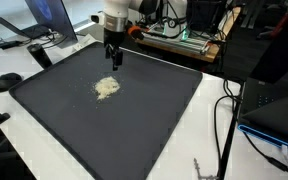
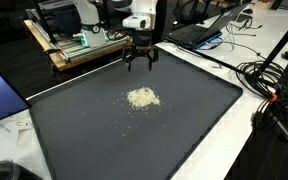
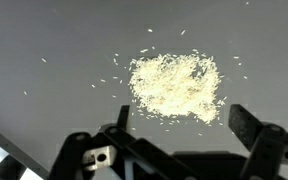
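Wrist view: jaws spread wide, empty, hanging over the dark grey flat mat (image 3: pixel 44 40). Small loose pile of pale off-white grains (image 3: pixel 176 88) lies just ahead, untouched, with stray grains scattered around it. In both exterior views the pile sits mid-mat. The mat lies on a white table (image 1: pixel 212 135).

1. Soft, even indoor light covers the dark mat (image 1: pixel 134 120) in both exterior views, with no hard shadows and no glare.
2. The white tabletop (image 2: pixel 234 140) at the mat's edges shows bright, nearly washed out.
3. In the wrist view the pale grain pile (image 3: pixel 176 88) is sharp, while the gripper (image 3: pixel 179 150) sits dark and soft along the bottom edge.
4. All views are small and coarse.
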`<state>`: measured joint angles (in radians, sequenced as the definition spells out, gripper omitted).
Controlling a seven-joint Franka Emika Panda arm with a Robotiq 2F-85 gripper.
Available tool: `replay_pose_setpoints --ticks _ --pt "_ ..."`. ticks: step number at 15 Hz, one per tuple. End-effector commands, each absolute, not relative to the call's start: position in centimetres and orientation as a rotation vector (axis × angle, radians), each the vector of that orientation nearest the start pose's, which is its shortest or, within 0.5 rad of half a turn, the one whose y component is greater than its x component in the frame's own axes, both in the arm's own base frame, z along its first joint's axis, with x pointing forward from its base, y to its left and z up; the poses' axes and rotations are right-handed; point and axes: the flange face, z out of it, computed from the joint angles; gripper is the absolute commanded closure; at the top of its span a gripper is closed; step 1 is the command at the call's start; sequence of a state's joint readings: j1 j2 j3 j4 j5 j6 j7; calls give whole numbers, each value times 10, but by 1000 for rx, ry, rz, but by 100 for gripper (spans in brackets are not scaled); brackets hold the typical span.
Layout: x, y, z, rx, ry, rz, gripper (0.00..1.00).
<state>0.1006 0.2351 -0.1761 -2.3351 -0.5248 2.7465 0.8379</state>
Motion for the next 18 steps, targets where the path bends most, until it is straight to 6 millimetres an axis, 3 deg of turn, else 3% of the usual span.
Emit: replay_pose_setpoints --ticks 1,4,8,15,18 --pt "507 -49 260 -3205 494 -443 0" --pt "505 -60 253 -3184 328 -386 0" --pt "523 -81 261 -3134 141 -294 0" --pt "564 -178 308 -3071 -48 -19 0" --pt "588 -207 319 -3057 -117 70 0"
